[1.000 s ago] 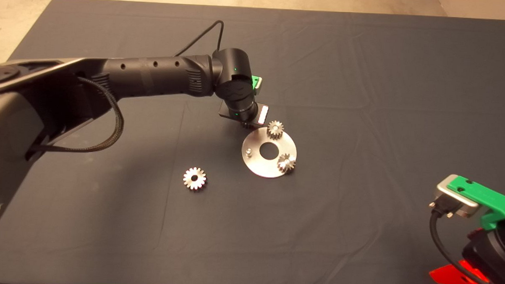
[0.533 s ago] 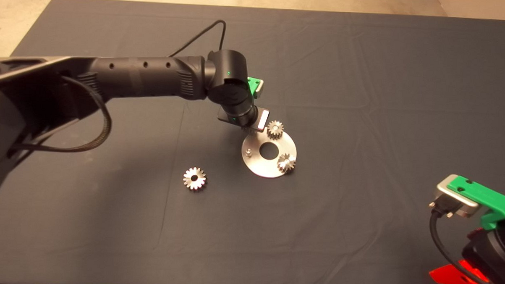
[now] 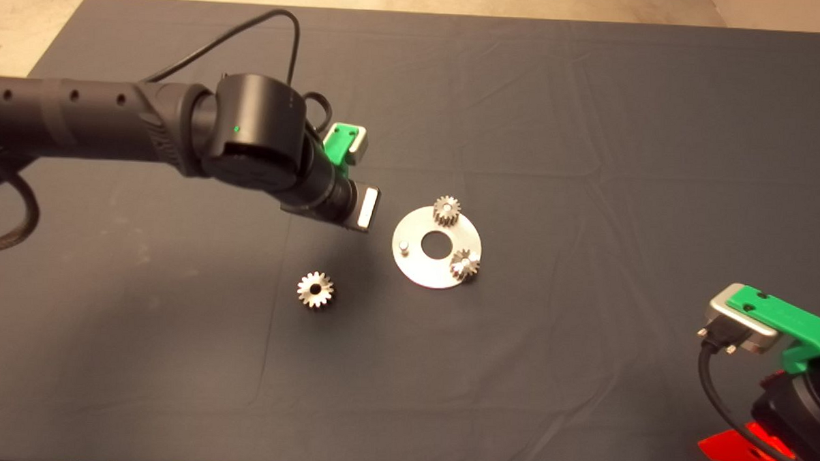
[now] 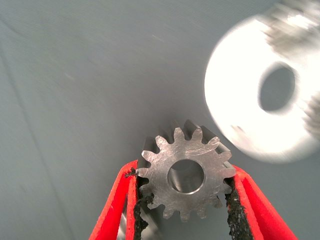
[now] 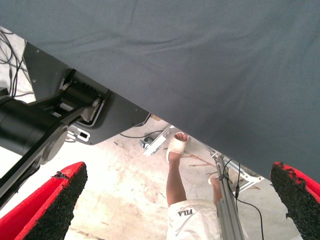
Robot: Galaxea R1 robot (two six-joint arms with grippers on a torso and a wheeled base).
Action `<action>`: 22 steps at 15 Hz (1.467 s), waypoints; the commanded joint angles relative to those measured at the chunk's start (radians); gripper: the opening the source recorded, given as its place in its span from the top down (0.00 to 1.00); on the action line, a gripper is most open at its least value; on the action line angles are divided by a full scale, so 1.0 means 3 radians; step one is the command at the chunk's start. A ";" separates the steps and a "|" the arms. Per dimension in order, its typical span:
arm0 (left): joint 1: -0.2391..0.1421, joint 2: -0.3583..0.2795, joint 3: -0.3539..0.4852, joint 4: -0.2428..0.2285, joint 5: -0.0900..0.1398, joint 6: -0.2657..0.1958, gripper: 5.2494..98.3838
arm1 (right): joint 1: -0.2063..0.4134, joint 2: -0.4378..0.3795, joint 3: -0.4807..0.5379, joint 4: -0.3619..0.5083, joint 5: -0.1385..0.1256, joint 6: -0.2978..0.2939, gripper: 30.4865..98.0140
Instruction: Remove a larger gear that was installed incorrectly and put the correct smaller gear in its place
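My left gripper is shut on the smaller gear, a dull grey spur gear held by its teeth above the mat. In the head view the left wrist hovers left of the round silver plate and hides the fingers. The plate carries two small gears and a bare peg. The larger gear, bright silver, lies flat on the mat, nearer the front and left of the plate. The plate shows blurred in the left wrist view.
My right gripper is parked at the lower right edge, open. Its wrist view shows the mat's underside edge, the floor and a person's leg. The dark mat spreads around the plate.
My left arm has lifted from the plate's far-left rim and swung left, carrying the smaller gear. The plate, its two gears and the larger gear have not moved.
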 commanded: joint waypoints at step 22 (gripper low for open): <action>-0.0075 0.0717 -0.0483 0.0033 0.0536 -0.0482 0.71 | 0.0033 0.0009 0.0004 0.0105 -0.0050 0.0014 0.02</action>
